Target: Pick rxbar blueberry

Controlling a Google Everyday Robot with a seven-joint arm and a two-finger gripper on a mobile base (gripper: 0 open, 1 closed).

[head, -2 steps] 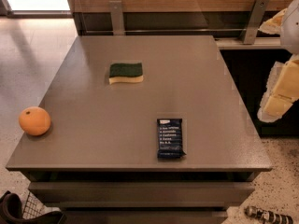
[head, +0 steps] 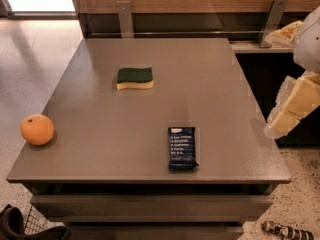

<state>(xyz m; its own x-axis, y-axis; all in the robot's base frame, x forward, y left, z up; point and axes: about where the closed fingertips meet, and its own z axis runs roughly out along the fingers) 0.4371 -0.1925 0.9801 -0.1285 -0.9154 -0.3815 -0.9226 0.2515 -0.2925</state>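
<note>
The rxbar blueberry is a dark navy-blue flat wrapper with white text lines. It lies flat near the front edge of the grey table, right of centre. My gripper, cream-coloured below a white arm, hangs off the table's right edge. It is well to the right of the bar, a little behind it, and apart from it. It holds nothing that I can see.
A green-and-yellow sponge lies at the back centre of the table. An orange sits at the left front edge. A wooden wall with metal brackets runs behind. A dark object lies on the floor at front right.
My gripper has shifted slightly down and left at the table's right edge. The bar, sponge and orange have not moved.
</note>
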